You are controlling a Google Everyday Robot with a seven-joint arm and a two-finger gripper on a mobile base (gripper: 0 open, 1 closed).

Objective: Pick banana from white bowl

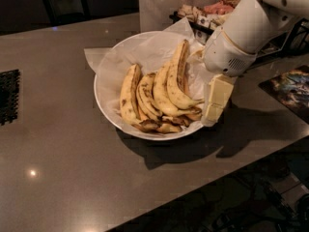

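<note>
The white bowl (107, 111) stands in the middle of the grey counter, lined with crinkled white paper and holding a pile of bananas. The banana (175, 83), long, curved and yellow with brown speckles, lies on the right of the pile, its upper end pointing toward the back. Shorter, browner bananas (131, 93) lie to its left. My gripper (211, 106), cream-coloured below a white wrist, hangs down at the bowl's right rim, right beside the banana's lower end. Nothing shows as lifted from the pile.
A black grille (7, 96) sits at the counter's left edge. A tray of wrapped snacks (207, 11) and a white bag (169, 1) stand behind the bowl. A colourful printed mat (289, 88) lies at right. The counter's front edge runs diagonally, with cables below.
</note>
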